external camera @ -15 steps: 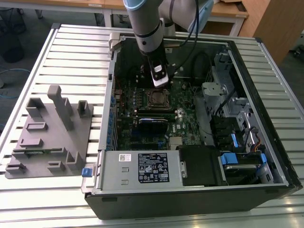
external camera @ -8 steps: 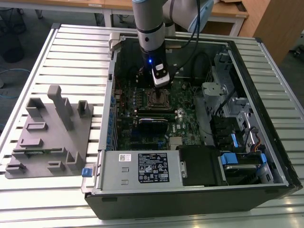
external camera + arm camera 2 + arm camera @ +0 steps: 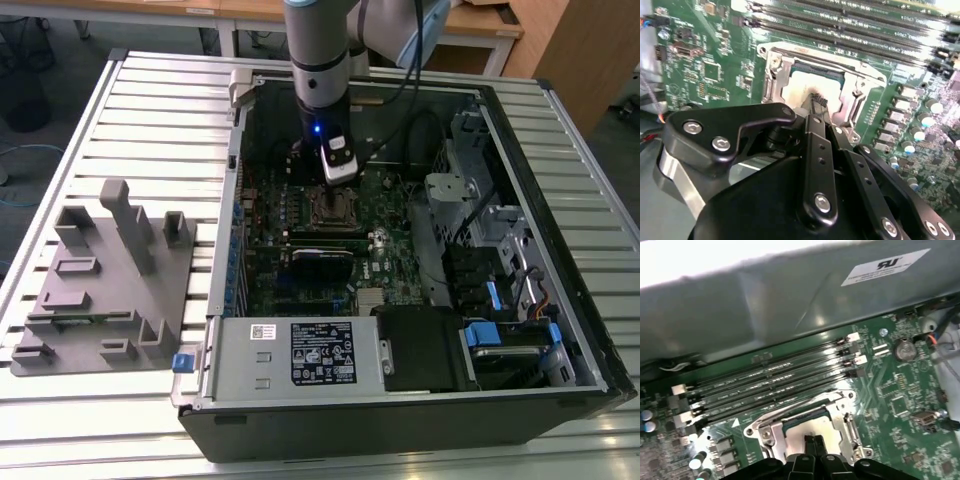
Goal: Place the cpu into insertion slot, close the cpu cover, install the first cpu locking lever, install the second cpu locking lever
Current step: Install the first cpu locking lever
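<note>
Slatted tabletop (image 3: 140, 110) carries an open computer case (image 3: 400, 420); inside, the fingers (image 3: 816, 106) are closed together, tips at the cpu (image 3: 807, 82) lying in the insertion slot (image 3: 771, 87), seemingly to press rather than grip, with memory slots (image 3: 850, 25) just beyond

Even bright light; harsh white glare along the memory slots (image 3: 770, 382)

Grey tubular robot arm (image 3: 320, 60) stands near vertical, wrist pointing straight down, small blue light lit on the wrist. Black metal two-finger gripper (image 3: 336, 190) hangs below it, set low. In both wrist views its black linkage fingers (image 3: 815, 130) angle inward, tips pressed together, no gap.
</note>
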Available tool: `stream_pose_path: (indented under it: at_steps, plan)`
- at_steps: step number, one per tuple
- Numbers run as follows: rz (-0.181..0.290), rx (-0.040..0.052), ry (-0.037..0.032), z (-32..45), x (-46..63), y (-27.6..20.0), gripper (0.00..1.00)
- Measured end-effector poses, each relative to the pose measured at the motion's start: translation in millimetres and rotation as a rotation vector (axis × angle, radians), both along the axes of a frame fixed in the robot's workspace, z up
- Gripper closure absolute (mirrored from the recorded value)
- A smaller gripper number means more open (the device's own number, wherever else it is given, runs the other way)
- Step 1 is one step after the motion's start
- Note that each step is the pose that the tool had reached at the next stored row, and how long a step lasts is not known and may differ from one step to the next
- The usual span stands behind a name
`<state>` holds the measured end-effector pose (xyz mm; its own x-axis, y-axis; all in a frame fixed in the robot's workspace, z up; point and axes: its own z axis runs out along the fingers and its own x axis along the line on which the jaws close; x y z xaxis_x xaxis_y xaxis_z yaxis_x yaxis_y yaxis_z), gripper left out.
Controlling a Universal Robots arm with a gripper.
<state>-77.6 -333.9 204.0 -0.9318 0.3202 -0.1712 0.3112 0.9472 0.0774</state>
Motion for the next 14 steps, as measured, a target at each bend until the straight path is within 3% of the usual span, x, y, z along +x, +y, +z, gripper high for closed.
stream_pose_path:
  at_steps: [1, 2, 7, 10, 14]
  plan:
    - [0.000, 0.0014, 0.0106, -0.1, 0.4, 0.0, 0.90]
    - [0.000, 0.0013, 0.0129, 0.0, 0.5, 0.0, 0.90]
    - [0.000, 0.0013, 0.0130, 0.2, 0.5, -0.1, 0.90]
    - [0.000, 0.0015, 0.0136, 5.1, 0.6, 0.0, 0.90]
    - [0.000, 0.0014, 0.0212, 11.7, 1.4, 0.0, 0.90]
